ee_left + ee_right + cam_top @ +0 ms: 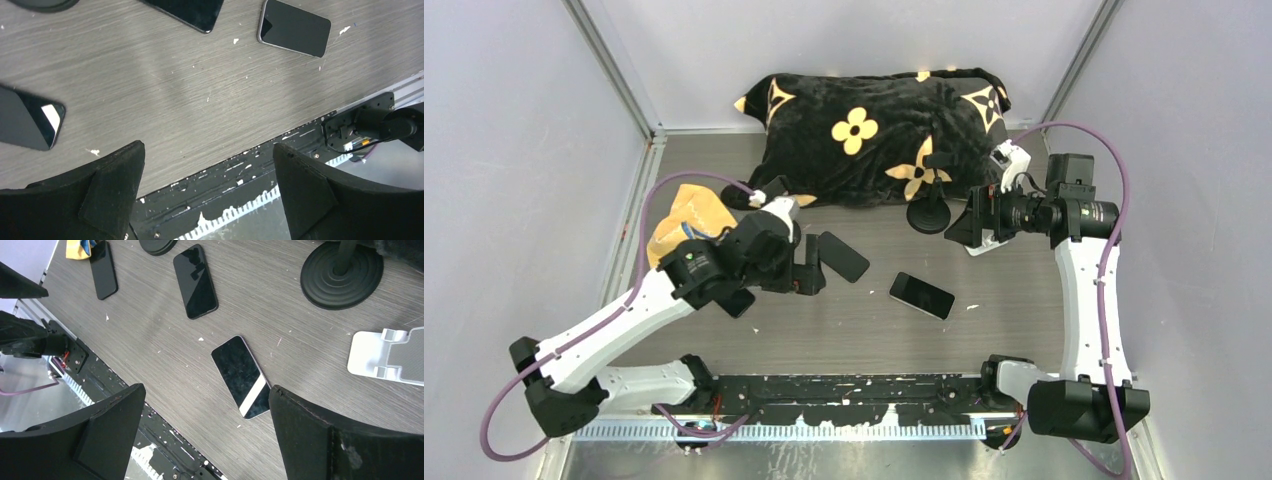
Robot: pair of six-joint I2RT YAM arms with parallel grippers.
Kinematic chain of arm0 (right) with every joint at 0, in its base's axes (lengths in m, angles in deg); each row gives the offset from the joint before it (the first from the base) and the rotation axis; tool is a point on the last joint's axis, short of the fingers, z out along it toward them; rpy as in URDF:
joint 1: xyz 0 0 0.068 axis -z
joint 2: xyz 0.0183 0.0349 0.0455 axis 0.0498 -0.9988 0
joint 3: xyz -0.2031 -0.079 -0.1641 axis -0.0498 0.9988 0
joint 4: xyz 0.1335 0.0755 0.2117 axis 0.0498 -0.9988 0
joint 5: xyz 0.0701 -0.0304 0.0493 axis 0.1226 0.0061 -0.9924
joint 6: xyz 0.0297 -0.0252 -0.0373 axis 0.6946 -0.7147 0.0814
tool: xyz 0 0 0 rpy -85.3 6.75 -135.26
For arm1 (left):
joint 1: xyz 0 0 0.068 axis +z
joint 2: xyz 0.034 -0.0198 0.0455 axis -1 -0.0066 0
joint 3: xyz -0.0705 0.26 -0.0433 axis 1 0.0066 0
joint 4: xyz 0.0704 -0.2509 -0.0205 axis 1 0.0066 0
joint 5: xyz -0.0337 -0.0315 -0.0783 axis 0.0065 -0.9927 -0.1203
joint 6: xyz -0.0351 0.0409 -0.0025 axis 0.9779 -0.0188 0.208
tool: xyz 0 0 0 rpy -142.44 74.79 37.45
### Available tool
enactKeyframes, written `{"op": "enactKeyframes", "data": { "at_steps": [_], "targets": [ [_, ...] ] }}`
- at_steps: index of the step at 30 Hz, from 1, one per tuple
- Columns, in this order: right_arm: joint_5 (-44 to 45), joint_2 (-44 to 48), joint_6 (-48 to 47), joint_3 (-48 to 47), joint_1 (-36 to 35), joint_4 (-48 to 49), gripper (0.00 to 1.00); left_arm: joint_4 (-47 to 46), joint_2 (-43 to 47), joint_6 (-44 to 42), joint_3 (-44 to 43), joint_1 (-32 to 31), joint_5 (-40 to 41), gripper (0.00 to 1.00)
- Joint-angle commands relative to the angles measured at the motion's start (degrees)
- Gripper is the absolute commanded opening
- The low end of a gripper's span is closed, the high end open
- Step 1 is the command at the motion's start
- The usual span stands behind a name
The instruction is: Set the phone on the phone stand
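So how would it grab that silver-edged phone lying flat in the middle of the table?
Probably by its two long edges, about midway along, coming straight down from above. The phone lies flat on the table, glossy face up, so only its thin sides offer purchase, and the narrow way across suits the open right gripper.

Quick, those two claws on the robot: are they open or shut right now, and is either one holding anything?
Left gripper: open, holding nothing.
Right gripper: open, holding nothing.
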Motion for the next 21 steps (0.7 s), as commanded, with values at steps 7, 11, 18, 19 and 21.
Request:
{"op": "enactKeyframes", "data": {
  "at_steps": [7, 11, 18, 19, 21],
  "targets": [
    [1.19, 0.19, -1.44, 3.16, 2.93, 3.16, 1.0, -15.42, 1.2, -4.6, 9.22, -1.88, 5.67, 1.0],
    [1.28, -0.53, -1.31, 5.14, 2.93, 3.76, 1.0, -16.59, 0.24, -0.29, 9.91, -1.23, 10.53, 1.0],
    [-0.1, -4.31, 1.34, 5.21, 2.93, 6.11, 1.0, -33.19, 6.9, 8.83, 21.9, 24.64, -10.05, 1.0],
    [-0.23, -5.03, 1.68, 5.38, 2.93, 6.55, 1.0, -34.64, 7.6, 10.26, 23.1, 29.09, -15.05, 1.0],
    [-0.25, -5.56, 2.63, 6.27, 2.93, 7.99, 1.0, -35.72, 8.55, 10.81, 24.31, 36.19, -21.48, 0.98]
  ]
}}
